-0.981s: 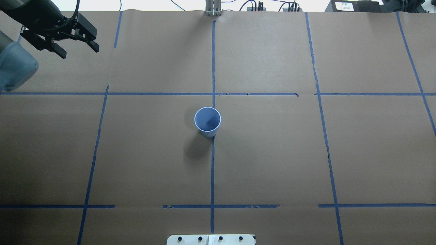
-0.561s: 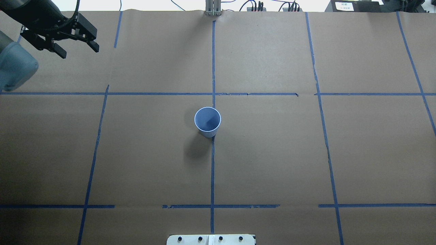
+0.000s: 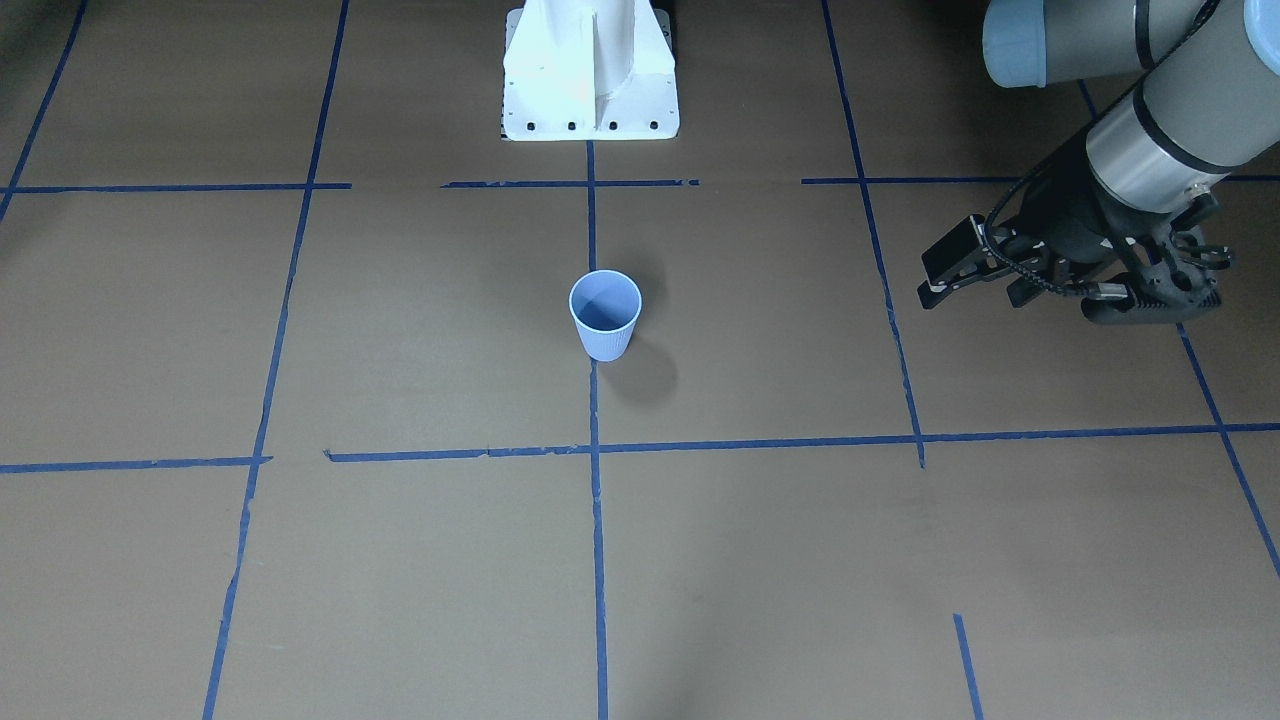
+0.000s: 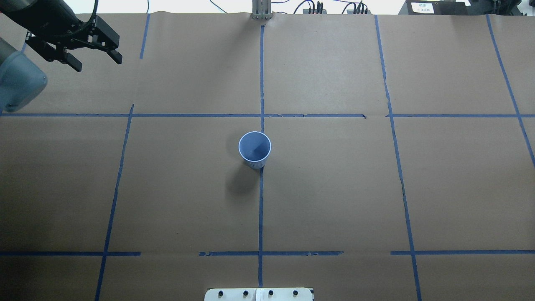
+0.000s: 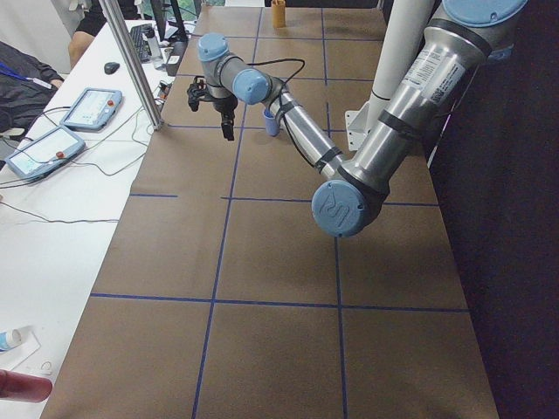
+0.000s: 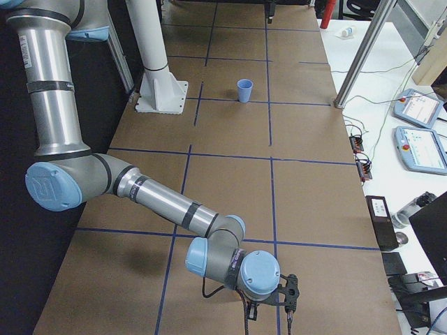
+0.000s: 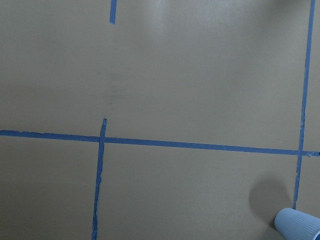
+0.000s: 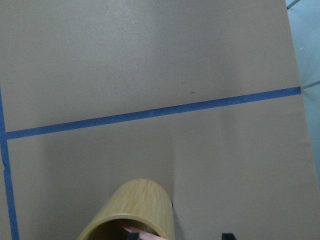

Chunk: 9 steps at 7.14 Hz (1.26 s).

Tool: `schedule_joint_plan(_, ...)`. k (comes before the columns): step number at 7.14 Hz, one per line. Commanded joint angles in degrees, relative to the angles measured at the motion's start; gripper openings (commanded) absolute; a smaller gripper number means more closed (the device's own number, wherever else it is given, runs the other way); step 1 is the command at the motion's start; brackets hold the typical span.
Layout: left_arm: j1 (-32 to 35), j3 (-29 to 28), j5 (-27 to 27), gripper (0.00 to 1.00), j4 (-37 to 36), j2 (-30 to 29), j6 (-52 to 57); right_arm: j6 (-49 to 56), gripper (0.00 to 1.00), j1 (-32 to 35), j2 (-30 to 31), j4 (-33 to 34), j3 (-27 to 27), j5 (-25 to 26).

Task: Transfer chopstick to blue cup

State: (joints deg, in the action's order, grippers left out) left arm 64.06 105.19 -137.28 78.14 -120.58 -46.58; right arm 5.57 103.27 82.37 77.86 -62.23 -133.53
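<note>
The blue cup [image 4: 255, 149] stands upright and empty at the table's middle; it also shows in the front view [image 3: 605, 318] and at the left wrist view's corner [image 7: 297, 226]. My left gripper [image 4: 98, 60] hangs open and empty over the far left of the table, well away from the cup. A pale pink chopstick tip [image 8: 137, 228] shows in a bamboo holder [image 8: 132, 210] at the bottom of the right wrist view. My right gripper [image 6: 272, 313] hovers just above that holder at the table's right end. One dark fingertip [image 8: 227, 236] shows well apart from the other, so the gripper looks open.
Brown paper with blue tape lines covers the table [image 4: 334, 188]. The white robot base [image 3: 590, 70] stands at the near edge. Control pendants [image 6: 419, 132] and cables lie on the white bench beyond the far edge. The holder shows at the far end in the left side view [image 5: 279, 12].
</note>
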Motion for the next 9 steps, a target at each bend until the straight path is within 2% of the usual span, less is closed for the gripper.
schedule_joint_plan(1,-0.07,0.02,0.0,1.0,0.0,0.0,-0.09,-0.12,0.29,0.0,-0.45,0.01,0.0,0.02)
schedule_joint_plan(2,0.01,0.02,0.0,1.0,0.0,0.0,-0.09,-0.12,0.21,0.0,-0.63,-0.08,0.0,0.37)
schedule_joint_plan(5,-0.07,0.02,0.0,1.0,0.0,0.09,-0.09,-2.12,0.15,0.0,-2.64,-0.08,0.0,0.46)
schedule_joint_plan(6,-0.07,0.02,0.0,1.0,0.0,0.09,-0.18,-2.4,0.03,0.0,-3.26,0.01,-0.17,0.37)
schedule_joint_plan(9,0.01,0.02,0.0,1.0,0.0,0.09,-0.44,-6.18,0.02,0.17,-5.29,0.01,-1.4,0.28)
